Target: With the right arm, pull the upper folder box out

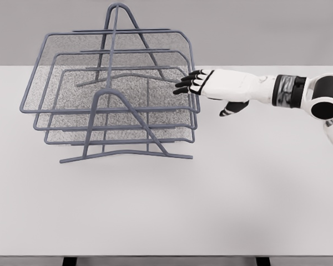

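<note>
The right arm (322, 100) ran off the picture's right edge past the desk's right side. Whether its fingers (187, 83) touched the upper tray (50, 41) could not be told. The desk (211, 210) was cut at both sides.

Right arm reaching in from the right edge, forearm near level, wrist straight. Right hand (211, 86) extended leftward, four dark-tipped fingers (187, 83) held loosely straight and slightly spread, thumb (233, 108) hanging below the palm, grasping nothing.

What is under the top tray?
Under the top tray sit two more mesh trays, stacked in the same wire rack. All look empty, though mesh and bars blur parts. The right robot hand reaches the top tray's right edge.
</note>
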`<state>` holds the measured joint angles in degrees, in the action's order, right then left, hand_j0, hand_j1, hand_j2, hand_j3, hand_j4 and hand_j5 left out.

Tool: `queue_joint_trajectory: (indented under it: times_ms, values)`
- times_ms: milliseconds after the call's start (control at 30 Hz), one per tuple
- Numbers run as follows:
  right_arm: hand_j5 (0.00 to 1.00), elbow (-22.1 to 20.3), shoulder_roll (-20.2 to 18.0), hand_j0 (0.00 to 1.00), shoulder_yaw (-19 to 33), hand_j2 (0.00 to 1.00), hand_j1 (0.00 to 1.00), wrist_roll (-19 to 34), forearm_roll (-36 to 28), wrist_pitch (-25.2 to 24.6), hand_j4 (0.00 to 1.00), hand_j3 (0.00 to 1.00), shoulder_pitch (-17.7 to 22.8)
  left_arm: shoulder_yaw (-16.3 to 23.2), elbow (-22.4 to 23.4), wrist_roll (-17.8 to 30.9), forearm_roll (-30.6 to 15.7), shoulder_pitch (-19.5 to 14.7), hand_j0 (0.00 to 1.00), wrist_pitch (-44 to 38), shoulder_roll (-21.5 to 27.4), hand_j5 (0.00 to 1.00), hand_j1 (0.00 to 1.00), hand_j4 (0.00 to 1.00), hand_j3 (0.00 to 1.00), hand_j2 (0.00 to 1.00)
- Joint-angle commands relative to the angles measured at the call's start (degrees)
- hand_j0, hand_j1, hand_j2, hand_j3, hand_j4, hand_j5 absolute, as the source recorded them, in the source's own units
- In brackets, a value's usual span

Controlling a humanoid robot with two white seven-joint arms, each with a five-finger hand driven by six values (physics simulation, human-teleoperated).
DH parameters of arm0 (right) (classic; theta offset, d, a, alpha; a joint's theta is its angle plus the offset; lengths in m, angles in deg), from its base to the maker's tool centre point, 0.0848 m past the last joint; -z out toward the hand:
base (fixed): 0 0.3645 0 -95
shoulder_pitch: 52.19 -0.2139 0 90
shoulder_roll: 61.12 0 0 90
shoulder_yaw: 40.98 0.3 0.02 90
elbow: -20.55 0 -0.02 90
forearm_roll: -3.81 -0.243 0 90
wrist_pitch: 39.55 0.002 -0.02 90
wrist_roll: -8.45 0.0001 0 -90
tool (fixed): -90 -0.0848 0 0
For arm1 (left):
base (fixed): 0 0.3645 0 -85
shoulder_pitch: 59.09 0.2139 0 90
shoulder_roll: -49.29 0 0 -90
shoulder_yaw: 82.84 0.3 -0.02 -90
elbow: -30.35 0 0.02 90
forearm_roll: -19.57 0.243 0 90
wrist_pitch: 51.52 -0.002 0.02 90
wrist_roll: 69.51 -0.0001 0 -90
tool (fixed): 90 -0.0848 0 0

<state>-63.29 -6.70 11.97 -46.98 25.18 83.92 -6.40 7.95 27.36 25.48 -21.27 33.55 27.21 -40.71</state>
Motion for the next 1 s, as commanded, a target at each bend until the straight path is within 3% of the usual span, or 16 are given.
queue_joint_trajectory:
  times_ms: [0, 300, 467, 567, 767, 867, 967]
  values:
    - [1.0, 0.17, -1.85, 1.0, -0.39, 1.0, 1.0, 0.43, 3.94, 1.53, 1.0, 1.0, 0.0, 0.09, 0.09, 0.02, 0.06, 0.0, 1.0, 0.02, 0.0, 1.0, 1.0, 1.0, 1.0, 1.0]
    - [1.0, -0.09, -9.76, 1.0, 2.33, 1.0, 1.0, 0.43, 3.5, 1.53, 1.0, 1.0, 0.79, 0.09, 0.09, 0.02, -0.03, 0.0, 1.0, 0.02, 0.0, 1.0, 1.0, 1.0, 1.0, 1.0]
    - [1.0, 0.0, -12.49, 1.0, 5.5, 1.0, 1.0, 0.43, 3.32, 1.53, 1.0, 1.0, 3.25, 0.09, 0.09, 0.02, -0.03, 0.0, 1.0, 0.02, 0.0, 1.0, 1.0, 1.0, 1.0, 1.0]
    - [1.0, 0.0, -13.98, 1.0, 9.72, 1.0, 1.0, 0.43, 3.23, 1.53, 1.0, 1.0, 6.85, 0.09, 0.09, 0.02, 0.06, 0.0, 1.0, 0.02, 0.0, 1.0, 1.0, 1.0, 1.0, 1.0]
    - [1.0, 0.17, -20.57, 1.0, 10.6, 1.0, 1.0, 0.43, 0.95, 1.53, 1.0, 1.0, 8.0, 0.09, 0.09, 0.02, -0.03, 0.0, 1.0, 0.02, 0.0, 1.0, 1.0, 1.0, 1.0, 1.0]
    - [1.0, 0.26, -21.98, 1.0, 16.75, 1.0, 1.0, 0.43, 0.95, 1.53, 1.0, 1.0, 12.66, 0.09, 0.09, 0.02, 0.06, 0.0, 1.0, 0.02, 0.0, 1.0, 1.0, 1.0, 1.0, 1.0]
    - [1.0, 0.26, -22.68, 1.0, 17.89, 1.0, 1.0, 0.43, 0.77, 1.53, 1.0, 1.0, 13.1, 0.09, 0.09, 0.02, 0.06, 0.0, 1.0, 0.02, 0.0, 1.0, 1.0, 1.0, 1.0, 1.0]
